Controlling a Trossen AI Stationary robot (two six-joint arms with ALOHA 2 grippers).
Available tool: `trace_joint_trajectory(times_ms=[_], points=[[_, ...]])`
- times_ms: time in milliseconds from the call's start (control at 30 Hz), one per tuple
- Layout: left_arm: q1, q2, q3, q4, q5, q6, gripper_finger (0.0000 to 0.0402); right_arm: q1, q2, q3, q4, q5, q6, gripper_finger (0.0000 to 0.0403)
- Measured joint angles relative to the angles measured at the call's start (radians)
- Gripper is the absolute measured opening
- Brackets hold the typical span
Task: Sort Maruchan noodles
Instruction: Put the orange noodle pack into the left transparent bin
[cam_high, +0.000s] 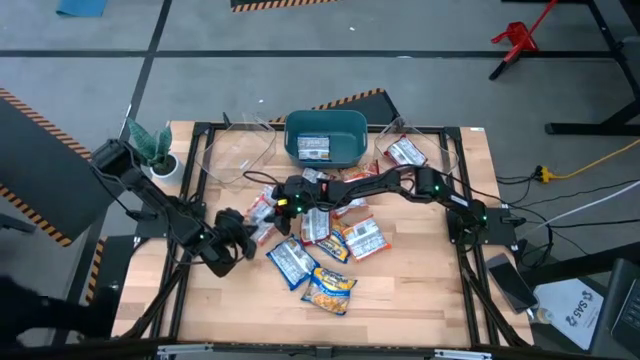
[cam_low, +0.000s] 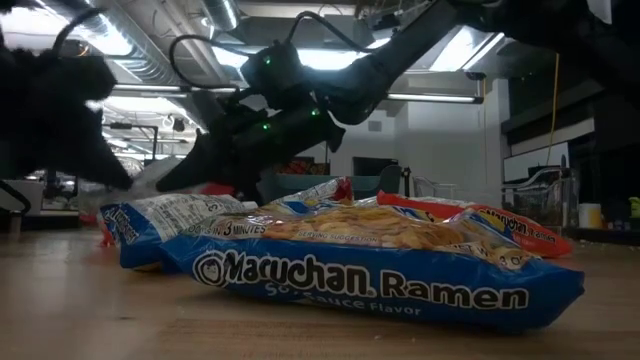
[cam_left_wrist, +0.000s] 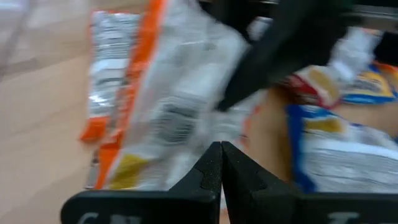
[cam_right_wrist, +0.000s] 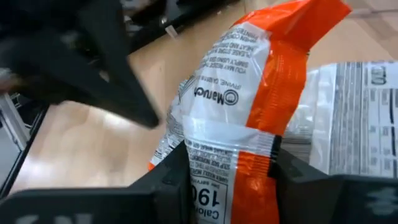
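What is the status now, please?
Right gripper closing on orange-white packet. Left gripper shut, empty, beside the pile. Nothing blocking.

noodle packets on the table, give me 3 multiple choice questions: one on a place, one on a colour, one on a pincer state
1. Where does the teal bin stand?
A. at the table's far edge, in the middle
B. on the floor
C. at the near edge

2. What colour is the packet between the right pincer's fingers?
A. green
B. orange and white
C. black

3. How does the left pincer stand?
A. wide open
B. shut, with nothing in it
C. shut on a bottle

Answers:
1 A: the high view shows the bin at the far edge, beyond the heap of noodle packets.
2 B: the right wrist view shows the orange and white packet between that pincer's fingers.
3 B: the left wrist view shows its fingertips pressed together with nothing between them.
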Motion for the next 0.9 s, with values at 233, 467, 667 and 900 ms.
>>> trace_joint_trajectory(times_ms=[233,467,667,900], points=[[-0.005,-0.007,0.209,-0.235,0.063,0.073,0.0000,-0.009,-0.063,0.001,0.013,0.020,-0.001,0.0106],[-0.040,-0.007,0.472,-0.526,0.078,0.134,0.0000,-0.064,-0.107,0.001,0.014,0.039,-0.005,0.0107],[-0.078,-0.008,0.683,-0.730,0.051,0.148,0.0000,-0.108,-0.108,0.094,0.008,0.082,-0.019,0.0107],[-0.119,-0.008,0.844,-0.800,-0.081,0.216,0.0000,-0.136,-0.108,0.260,-0.059,0.281,-0.132,0.0108]])
